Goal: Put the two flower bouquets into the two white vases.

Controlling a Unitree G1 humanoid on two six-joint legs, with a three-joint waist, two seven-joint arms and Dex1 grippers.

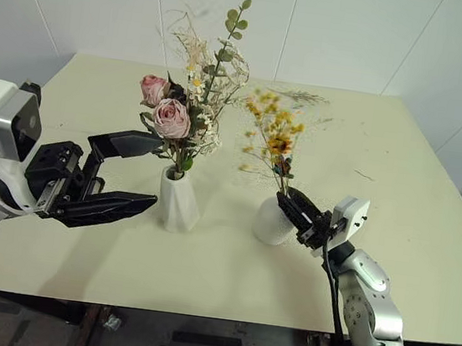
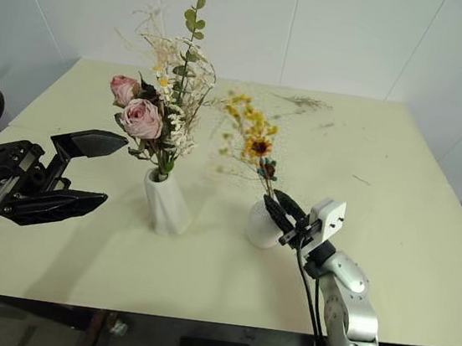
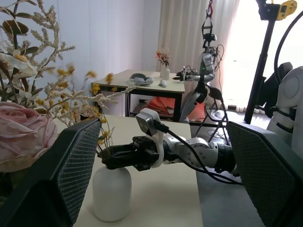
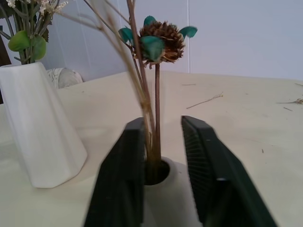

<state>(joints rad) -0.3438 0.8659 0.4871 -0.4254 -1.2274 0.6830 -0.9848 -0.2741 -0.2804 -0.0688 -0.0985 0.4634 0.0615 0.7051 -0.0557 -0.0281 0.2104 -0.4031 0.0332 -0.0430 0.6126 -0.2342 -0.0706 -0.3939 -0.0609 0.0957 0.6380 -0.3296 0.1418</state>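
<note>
On the left, the left gripper (image 1: 134,174) hangs above the table (image 1: 398,185) with its fingers spread wide, grasping nothing. Just to its right, the rose bouquet (image 1: 190,109) stands in the tall vase (image 1: 177,200). Further right, the yellow bouquet (image 1: 273,140) has its stems down in the hole of the round vase (image 1: 274,220). The right gripper (image 4: 163,165) sits at that hole, fingers parted either side of the stems without pinching them. Both bouquets look placed; only drawing the hand away seems left.
</note>
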